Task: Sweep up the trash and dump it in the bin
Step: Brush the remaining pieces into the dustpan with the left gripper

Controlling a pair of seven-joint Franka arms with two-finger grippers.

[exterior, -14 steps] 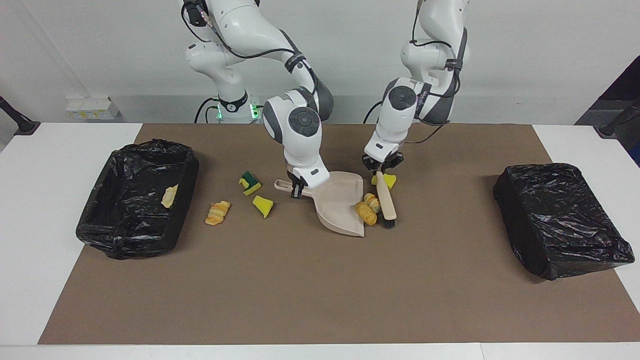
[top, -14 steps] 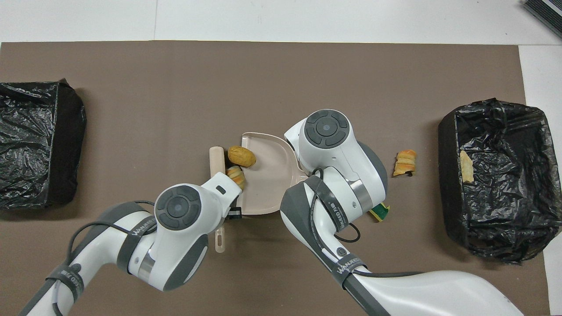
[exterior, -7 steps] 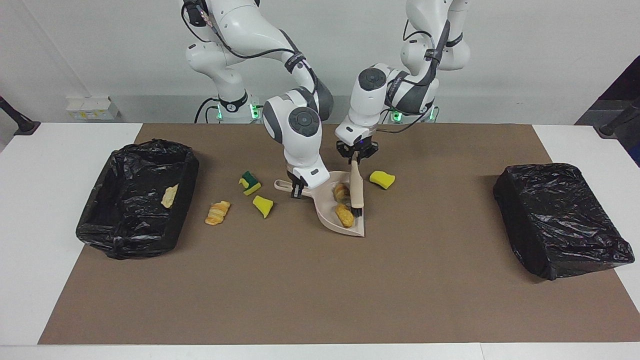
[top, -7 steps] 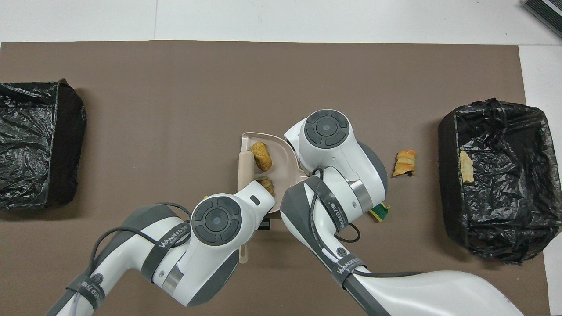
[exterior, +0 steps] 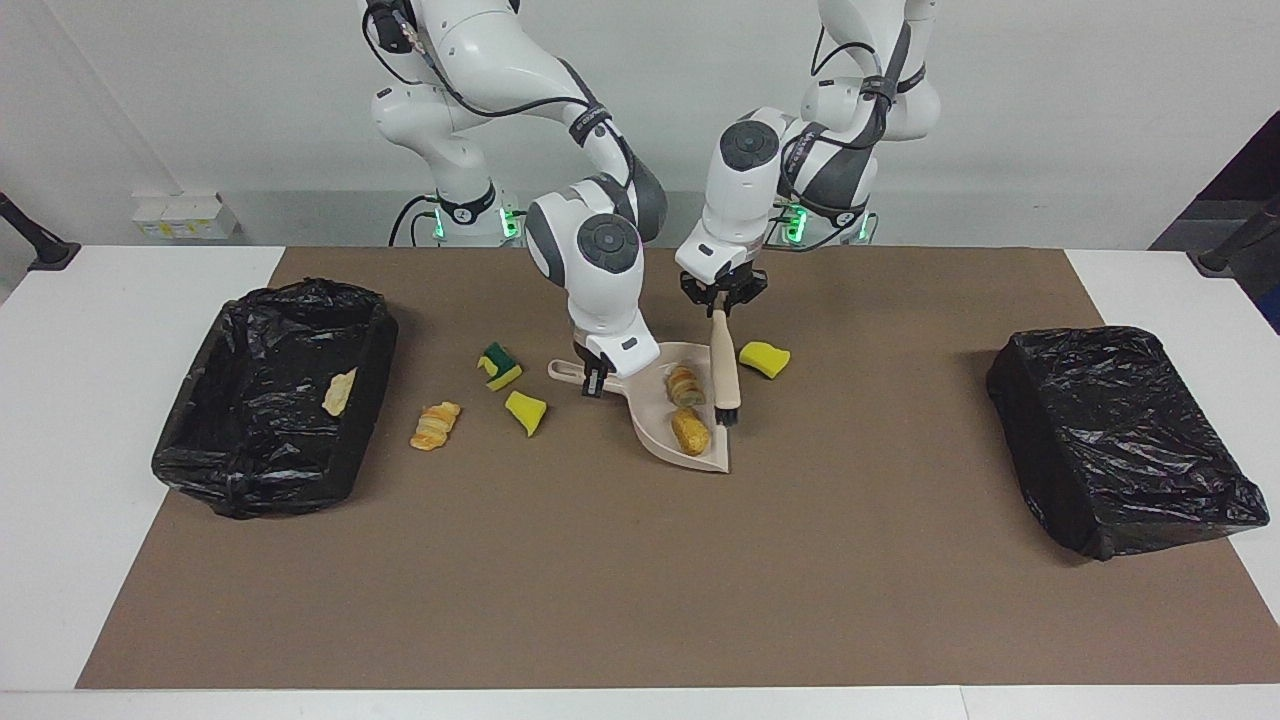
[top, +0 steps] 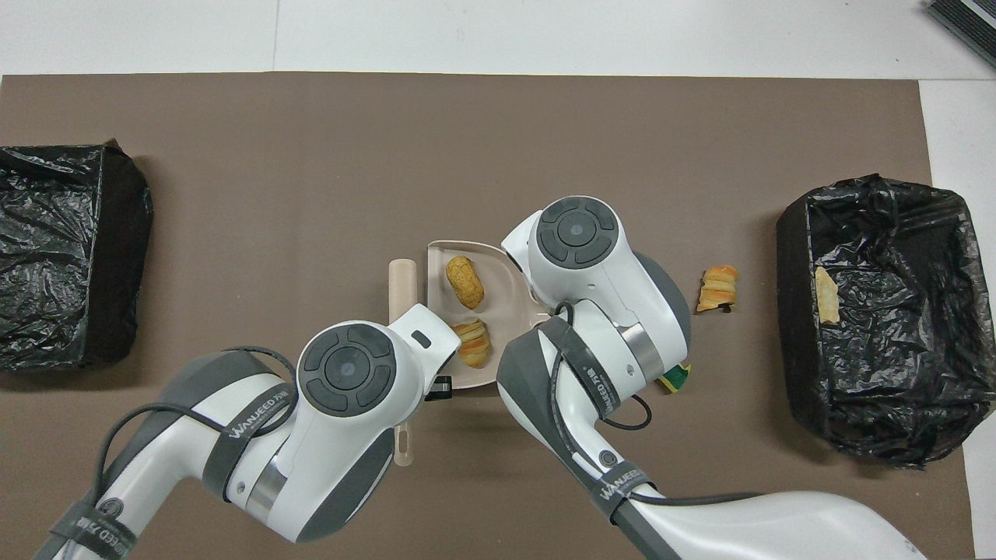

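Since half a second ago, my left tool (exterior: 722,306), pinching the brush (exterior: 724,372), has backed it out to the dustpan's (exterior: 668,425) open lip. Two bread pieces (exterior: 688,408) lie inside, lengthwise just beside its bristles. My right tool (exterior: 595,382), nearer them, pinches the pan handle.

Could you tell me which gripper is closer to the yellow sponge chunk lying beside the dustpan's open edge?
Left. The left gripper holds the brush right next to the yellow sponge chunk; the right gripper grips the dustpan handle, the pan lying between.
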